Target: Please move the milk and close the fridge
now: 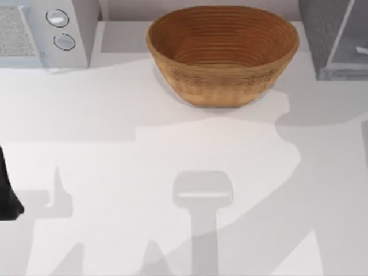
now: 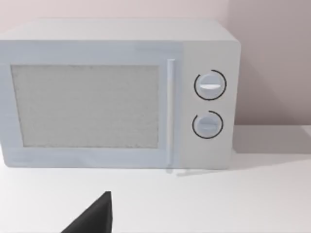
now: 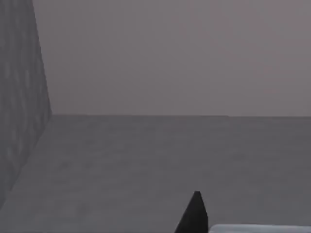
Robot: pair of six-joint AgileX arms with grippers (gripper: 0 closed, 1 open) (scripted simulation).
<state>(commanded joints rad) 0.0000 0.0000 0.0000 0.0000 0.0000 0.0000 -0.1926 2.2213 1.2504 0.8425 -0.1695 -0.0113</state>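
Observation:
The fridge [image 1: 322,29], a dark grey speckled box, stands at the table's back right corner, with its pale grey door panel [image 1: 351,43] running to the frame's edge. The milk is out of view. A dark part of my left arm [image 1: 8,198] sits at the table's left edge. In the left wrist view a black tip of my left gripper [image 2: 95,218] points toward the white appliance. In the right wrist view a black tip of my right gripper [image 3: 194,216] hangs over a grey floor, beside a dark speckled wall [image 3: 19,107].
A white appliance with two round knobs [image 1: 60,29] [image 2: 209,104] stands at the back left. A large woven brown bowl [image 1: 221,52] sits at the back centre. Arm shadows fall across the white tabletop [image 1: 172,149]. A pale strip [image 3: 262,228] shows at the right wrist view's edge.

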